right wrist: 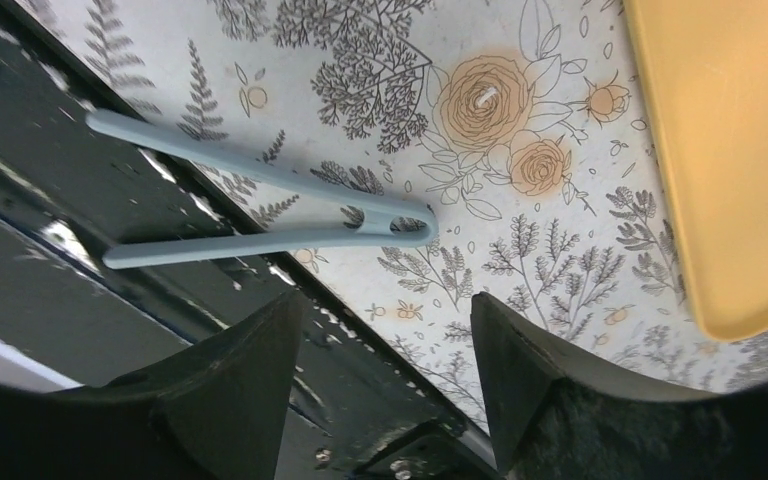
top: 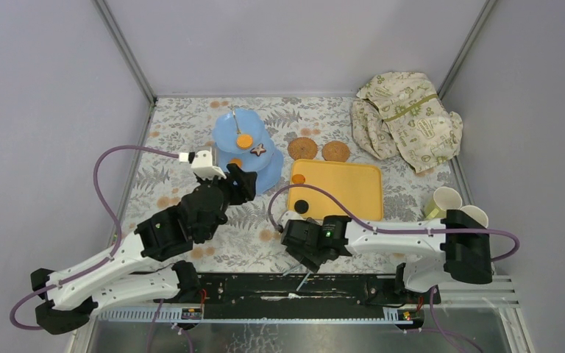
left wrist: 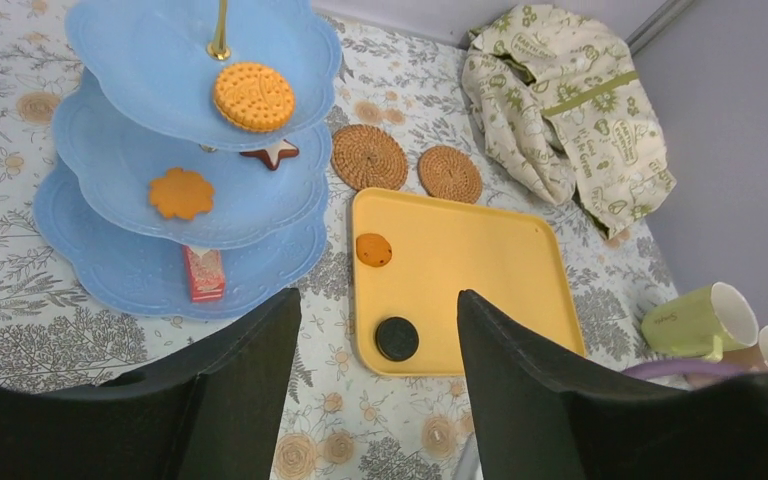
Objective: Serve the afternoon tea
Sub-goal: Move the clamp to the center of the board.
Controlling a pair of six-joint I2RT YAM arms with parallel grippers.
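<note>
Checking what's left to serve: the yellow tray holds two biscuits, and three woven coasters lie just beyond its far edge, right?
Not three: two woven coasters lie just beyond the yellow tray, as the left wrist view shows. The tray does hold two biscuits.

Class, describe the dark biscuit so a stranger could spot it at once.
Find the yellow tray beside the blue tiered stand. Two round biscuits lie along its left edge. The dark biscuit is the nearer one, almost black; the orange biscuit is paler.
</note>
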